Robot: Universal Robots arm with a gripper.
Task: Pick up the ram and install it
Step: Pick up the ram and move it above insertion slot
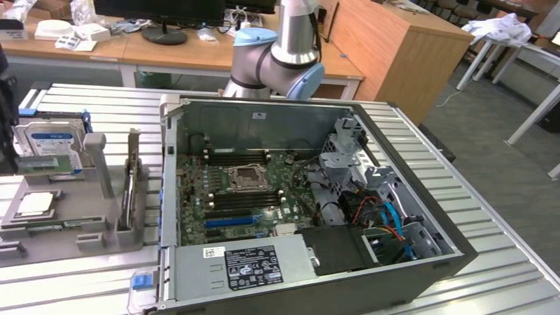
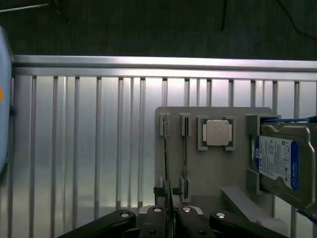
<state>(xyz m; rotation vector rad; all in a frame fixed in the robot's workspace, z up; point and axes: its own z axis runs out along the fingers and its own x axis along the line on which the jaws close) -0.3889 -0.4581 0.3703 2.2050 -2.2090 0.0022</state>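
In holder (image 2: 213, 173), likely ram (image 2: 165, 163) beside CPU (image 2: 217, 133)

Grey arm (image 1: 282, 49) is standing at the far side of the scene, pale blue caps showing on its joints, upper link running up past the frame top. End effector (image 2: 171, 214) is pointing downward, black linkage bars splaying out to both sides.

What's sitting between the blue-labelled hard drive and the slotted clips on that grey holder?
The CPU, seated in its square pocket, lies between the hard drive and the slotted clips; the wrist view shows it.
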